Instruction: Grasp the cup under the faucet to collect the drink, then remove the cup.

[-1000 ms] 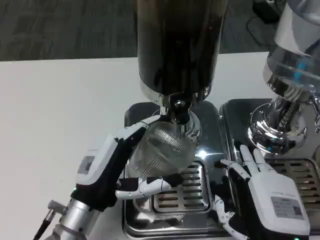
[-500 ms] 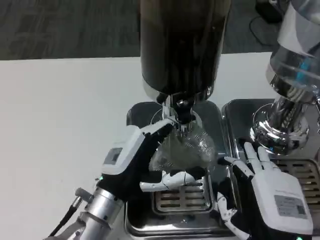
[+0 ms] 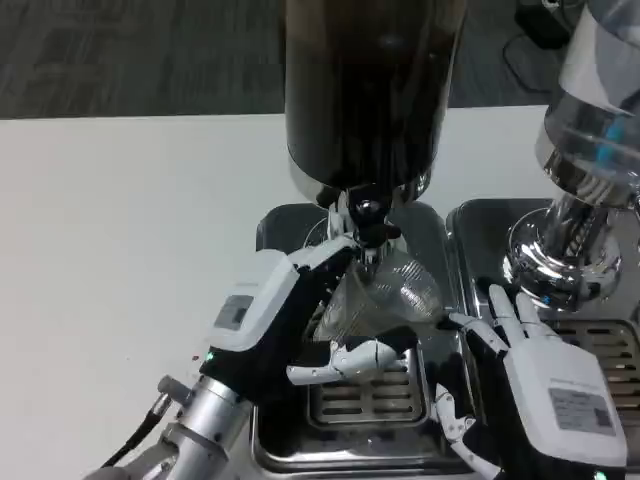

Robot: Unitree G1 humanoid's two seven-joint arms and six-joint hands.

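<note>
Clear ribbed cup (image 3: 385, 300) sat tilted under the faucet (image 3: 366, 222) of the dark drink dispenser (image 3: 370, 90), above the drip tray (image 3: 360, 400) grate. Left hand (image 3: 285, 325) grasped the cup from its left side, fingers (image 3: 345, 360) wrapped beneath it. Cup contents hard to tell, possibly empty. Right hand (image 3: 535, 385) rested released beside the tray, fingers spread, holding nothing. Second dispenser (image 3: 590, 150) stood at right on the white table (image 3: 120, 230).
</note>
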